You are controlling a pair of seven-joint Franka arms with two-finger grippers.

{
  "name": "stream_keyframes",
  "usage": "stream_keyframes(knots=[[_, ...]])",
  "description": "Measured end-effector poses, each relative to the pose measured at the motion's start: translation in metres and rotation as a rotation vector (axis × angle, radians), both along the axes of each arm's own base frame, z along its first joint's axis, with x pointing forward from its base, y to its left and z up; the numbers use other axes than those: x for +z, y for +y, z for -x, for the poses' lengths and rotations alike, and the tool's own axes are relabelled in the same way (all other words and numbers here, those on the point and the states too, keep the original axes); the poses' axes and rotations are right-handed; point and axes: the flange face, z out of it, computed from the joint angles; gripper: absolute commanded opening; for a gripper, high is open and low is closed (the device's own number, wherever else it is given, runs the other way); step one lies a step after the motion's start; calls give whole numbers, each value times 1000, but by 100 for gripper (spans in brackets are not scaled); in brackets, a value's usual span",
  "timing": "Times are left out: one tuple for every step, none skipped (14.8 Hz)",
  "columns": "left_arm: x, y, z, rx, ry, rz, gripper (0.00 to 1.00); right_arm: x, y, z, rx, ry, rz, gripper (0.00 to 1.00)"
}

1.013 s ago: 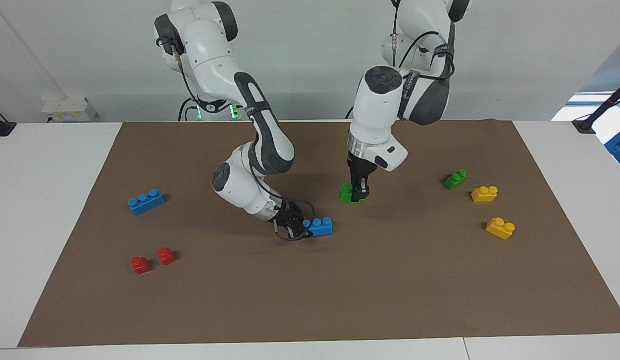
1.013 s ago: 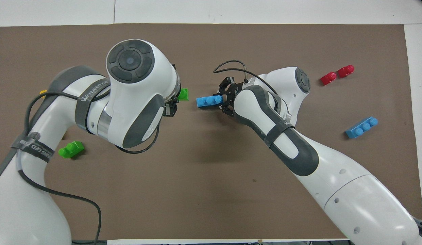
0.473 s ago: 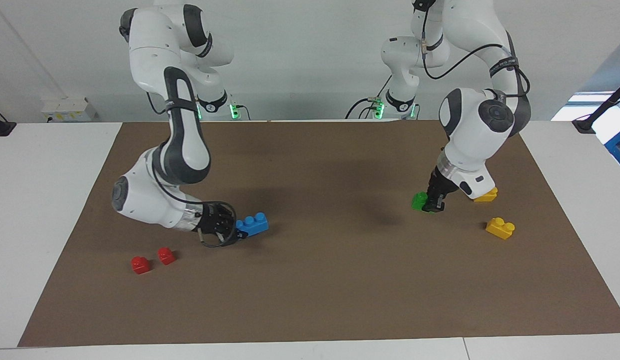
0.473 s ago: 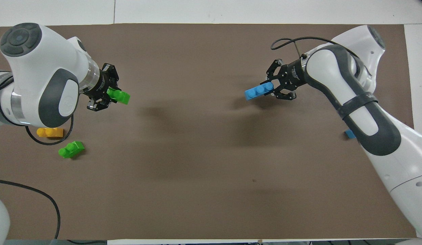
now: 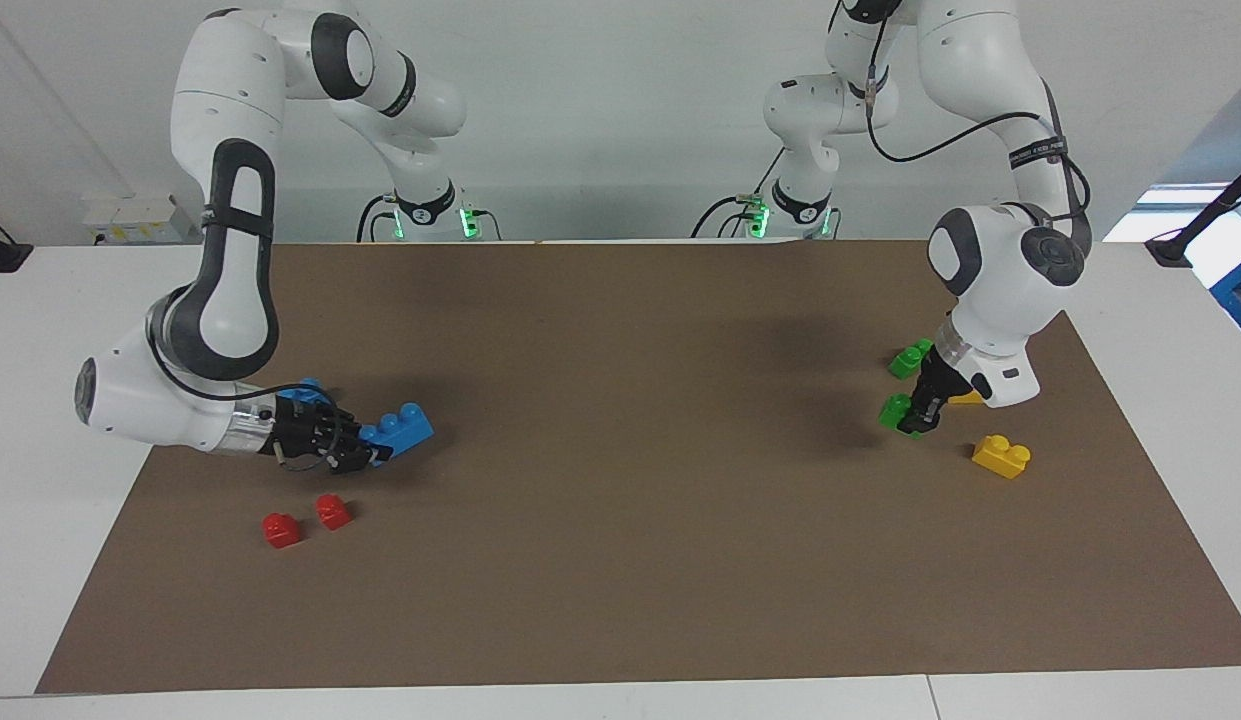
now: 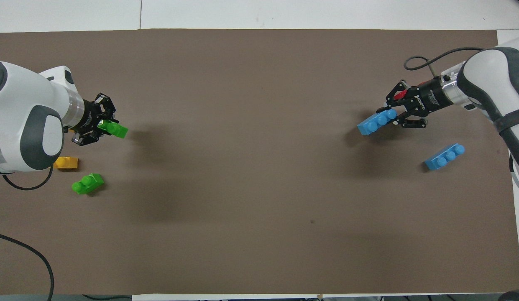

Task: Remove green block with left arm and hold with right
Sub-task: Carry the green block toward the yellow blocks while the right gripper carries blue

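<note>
The left pincer point(image 5: 918, 412) grips the green block point(image 5: 895, 410), pulled apart from the blue brick point(image 5: 400, 430) that the right pincer point(image 5: 365, 450) carries away.

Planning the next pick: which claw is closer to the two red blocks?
Right. The right claw holds a blue block just above the red blocks; the left claw works at the table's other end.

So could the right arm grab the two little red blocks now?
Probably not yet. The right end effector is over the mat beside the red blocks with nothing between them, but it is shut on a blue block it must drop first.
</note>
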Motion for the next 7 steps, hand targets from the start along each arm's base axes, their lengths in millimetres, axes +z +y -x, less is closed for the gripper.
stream_keyframes(knots=[[-6,5,1,-10,-3,-1,0,0,-13,3,9,-2,10,0],[-12,6,0,-26,-4,-1,0,-1,-22,6,11,-4,14,0],[-20,6,-1,-43,-6,-1,0,-1,-30,7,12,-6,20,0],[-29,5,-2,-57,-7,-1,0,-2,-35,8,11,-5,27,0],[-37,5,-3,-65,-6,0,0,-2,-39,9,7,-4,31,0],[-43,5,-4,-69,-4,0,0,-2,-42,10,6,-3,35,0],[-48,5,-5,-74,-6,1,0,-3,-44,11,6,-2,38,0]])
